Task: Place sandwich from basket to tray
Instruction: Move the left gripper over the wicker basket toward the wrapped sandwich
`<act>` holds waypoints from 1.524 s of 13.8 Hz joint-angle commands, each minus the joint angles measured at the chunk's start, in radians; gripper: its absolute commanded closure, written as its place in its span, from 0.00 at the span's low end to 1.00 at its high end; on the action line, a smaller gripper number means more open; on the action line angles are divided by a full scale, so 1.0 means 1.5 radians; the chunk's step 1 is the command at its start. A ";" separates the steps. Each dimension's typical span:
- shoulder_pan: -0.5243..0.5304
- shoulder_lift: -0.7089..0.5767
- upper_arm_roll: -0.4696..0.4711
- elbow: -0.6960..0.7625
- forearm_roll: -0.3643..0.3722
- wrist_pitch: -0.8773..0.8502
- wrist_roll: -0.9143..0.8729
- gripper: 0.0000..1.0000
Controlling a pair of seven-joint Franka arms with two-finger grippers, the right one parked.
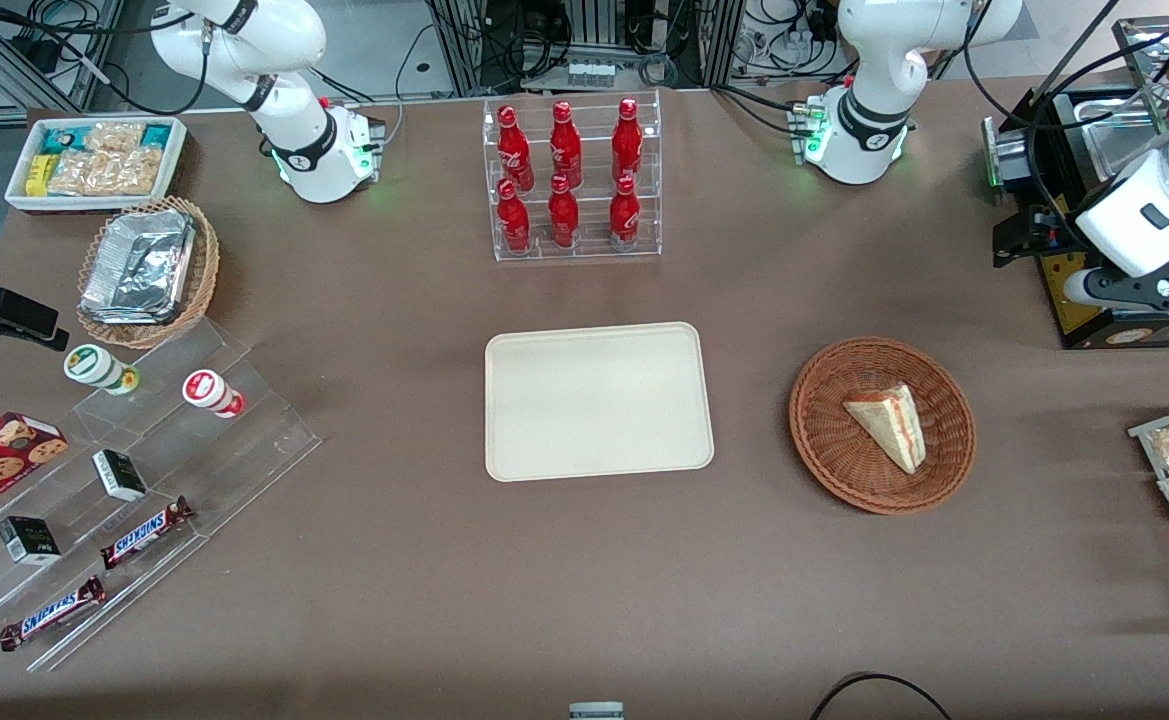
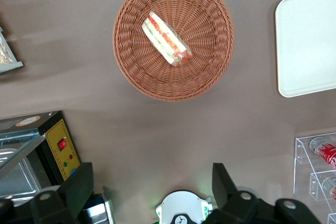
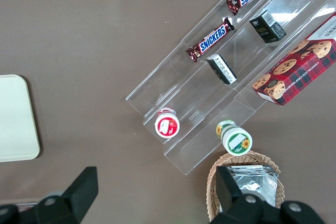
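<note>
Nearest the front camera, the smooth brown table is seen, matte and flat. Next, the round reddish-brown woven basket is found toward the working arm's end, its wicker weave tight and shallow-walled. Inside it, the sandwich is laid on its side: a small triangular wedge of pale bread, its red and green filling layers shown clearly in the wrist view. Beside the basket, well apart from it, the flat cream-beige plastic tray is set, rectangular with rounded corners and a low rim. Farther from the camera, a clear acrylic rack of glossy red bottles is stood. Up above the table, near a black machine with a yellow panel, the gripper is held high, away from the basket, its dark fingers spread wide, nothing pinched between them.
</note>
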State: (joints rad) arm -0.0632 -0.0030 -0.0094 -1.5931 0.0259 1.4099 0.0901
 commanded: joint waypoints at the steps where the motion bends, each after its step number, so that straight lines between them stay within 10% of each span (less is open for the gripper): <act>1: 0.000 -0.012 -0.002 -0.024 -0.005 0.022 0.008 0.00; 17: -0.015 0.015 0.000 -0.401 -0.003 0.493 0.001 0.00; 21: -0.015 0.044 0.002 -0.402 -0.005 0.530 -0.171 0.00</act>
State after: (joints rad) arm -0.0850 0.0505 -0.0047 -2.1881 0.0229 2.1668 -0.0270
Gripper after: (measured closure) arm 0.000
